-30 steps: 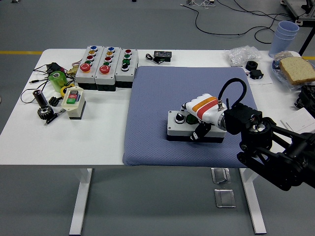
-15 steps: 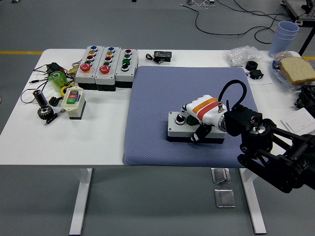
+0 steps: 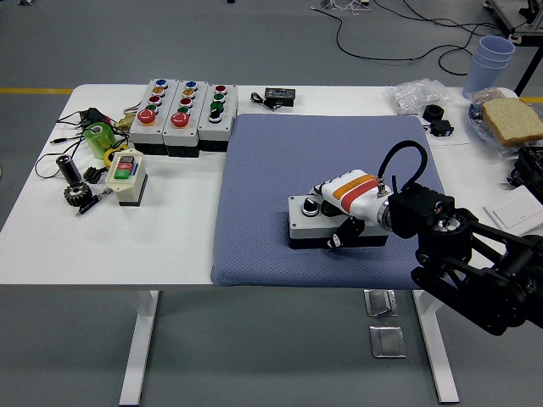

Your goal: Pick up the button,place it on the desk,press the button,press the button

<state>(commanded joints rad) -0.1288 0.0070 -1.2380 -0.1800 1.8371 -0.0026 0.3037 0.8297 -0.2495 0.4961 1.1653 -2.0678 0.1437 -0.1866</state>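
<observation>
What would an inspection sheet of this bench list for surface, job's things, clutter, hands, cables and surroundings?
Surface: white table with blue mat on it.
Job's things: button box on the mat.
Clutter: three button boxes at the far left, small switch box, gear, bread, cups.
Hands: right hand lies over the button box; whether it grips cannot be told. Left: nothing seen.
Cables: black cable on the floor.
Surroundings: grey floor, yellow line.
</observation>
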